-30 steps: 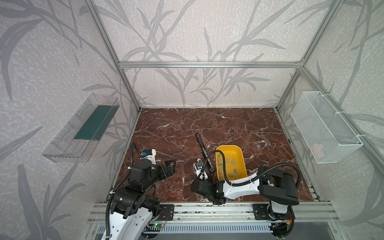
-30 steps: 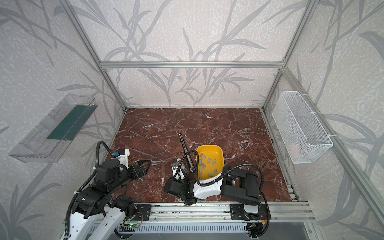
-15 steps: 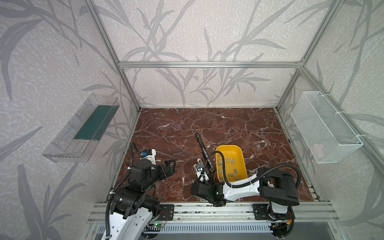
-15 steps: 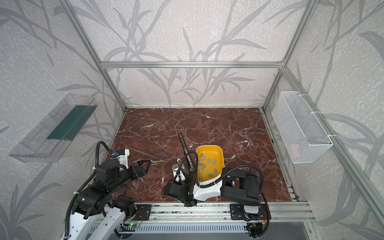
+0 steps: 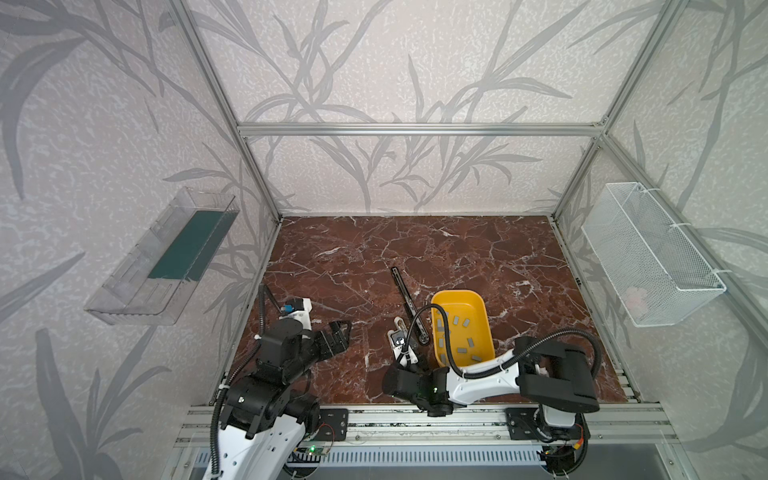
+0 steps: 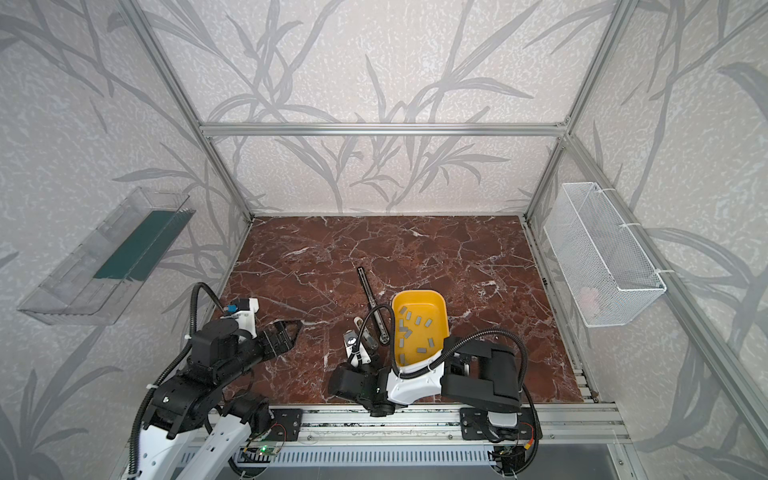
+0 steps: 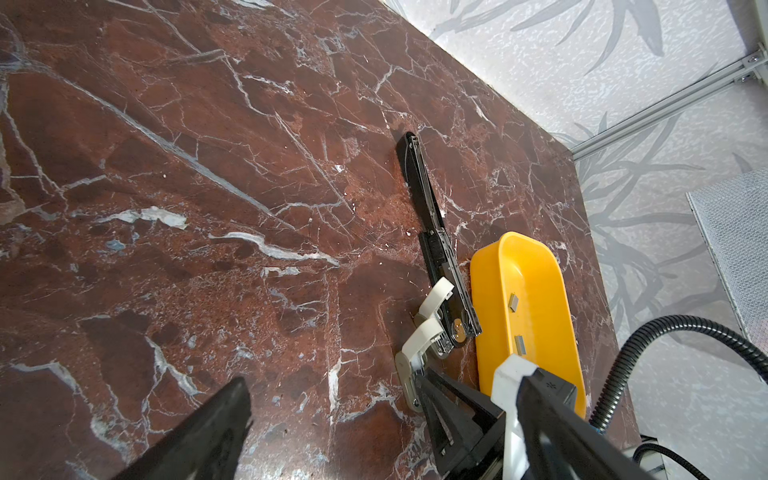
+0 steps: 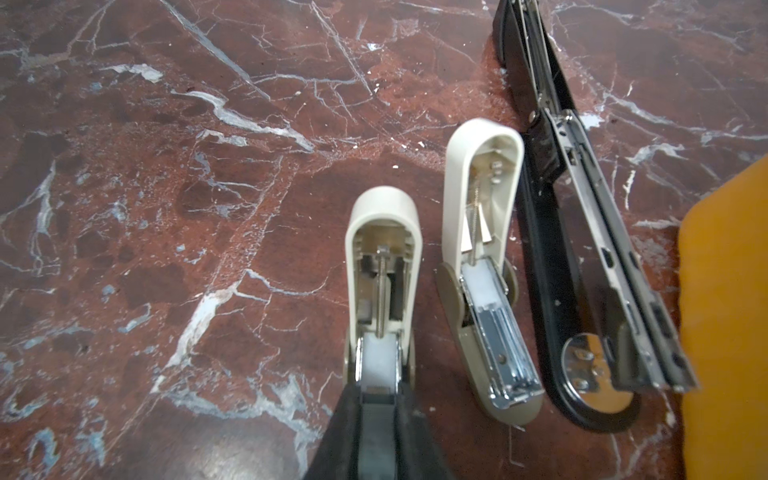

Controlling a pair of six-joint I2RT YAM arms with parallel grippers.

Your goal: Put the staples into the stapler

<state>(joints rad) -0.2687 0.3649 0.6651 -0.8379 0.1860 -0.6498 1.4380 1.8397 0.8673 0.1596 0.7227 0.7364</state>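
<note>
**Right arm eases back at the stapler.** The right end effector [image 8: 378,392] reaches low over the red-brown marble desk [image 5: 415,249]. Its two black fingers [image 8: 345,424] sit close on either side of the near end of a cream mini stapler [image 8: 382,266], whose lid stands hinged open. Whether they pinch the stapler's base or merely flank it cannot be told.

Just beside it lies a second cream mini stapler [image 8: 482,249], also open, with its chrome magazine bare. Next to that, a long black stapler [image 8: 582,257] is folded out flat, pointing away from the arms.

The staples [image 5: 459,350], small grey strips, lie scattered in a yellow tray [image 5: 457,296] just right of the black stapler. In both top views the right arm's white forearm [image 5: 482,370] crosses the tray's near end.

Across the desk, the left end effector [image 5: 341,333] hovers with its fingers spread wide, holding nothing. It points toward the staplers and is well apart from them.

Set against the view a second ago, the right arm's wrist [image 5: 399,380] sits slightly nearer the front rail [image 5: 415,415]. The left arm [image 5: 286,353], the tray and all three staplers are where they were.
</note>
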